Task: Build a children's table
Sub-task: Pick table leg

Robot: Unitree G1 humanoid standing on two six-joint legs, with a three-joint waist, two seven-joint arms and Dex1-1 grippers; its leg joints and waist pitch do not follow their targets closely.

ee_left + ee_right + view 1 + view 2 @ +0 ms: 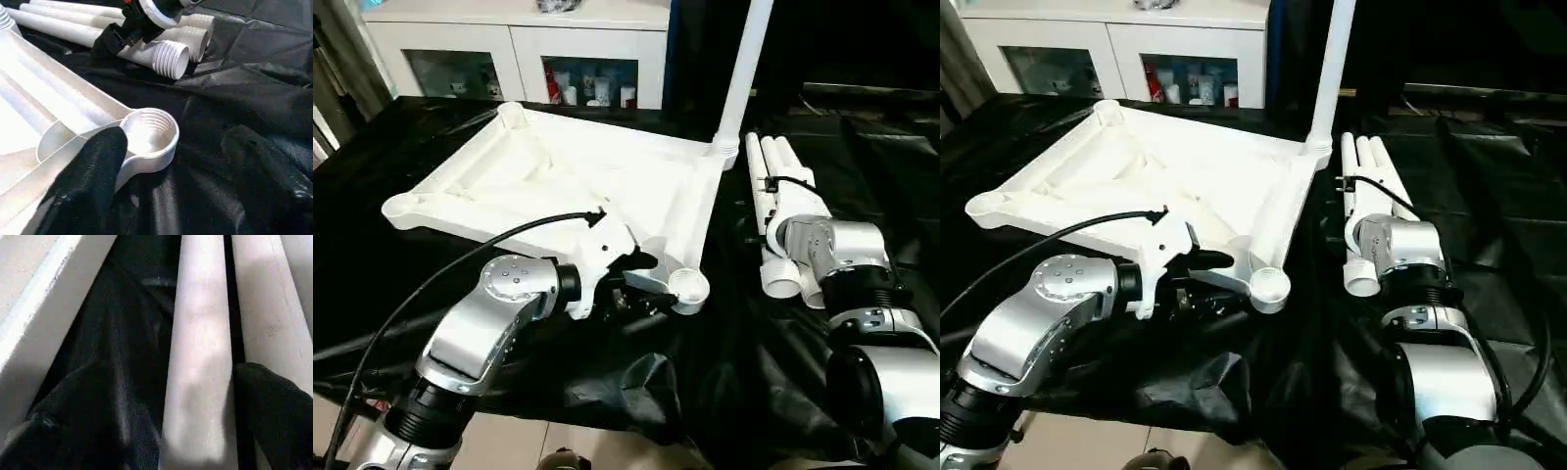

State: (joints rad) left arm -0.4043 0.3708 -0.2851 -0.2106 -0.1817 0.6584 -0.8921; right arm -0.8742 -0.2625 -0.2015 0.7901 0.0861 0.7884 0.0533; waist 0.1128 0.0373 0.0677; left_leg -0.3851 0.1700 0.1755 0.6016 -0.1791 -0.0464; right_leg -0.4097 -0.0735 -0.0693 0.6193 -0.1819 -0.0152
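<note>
The white tabletop (558,166) lies underside up on the black cloth. One white leg (744,69) stands upright in its far right corner socket. Three more legs (773,176) lie side by side to the right of it. My left gripper (176,166) is open at the near right corner socket (149,132), with one finger (93,181) over the rim and the other over the cloth beside it. My right gripper (195,421) is open over the lying legs, with one leg (200,357) between its fingers. In the head views its wrist (822,245) covers part of the legs.
A white cabinet (519,49) with glass doors stands behind the work table. The black cloth (636,382) bunches in folds near the table's front edge, with pale floor below. A black cable (460,259) runs along my left forearm.
</note>
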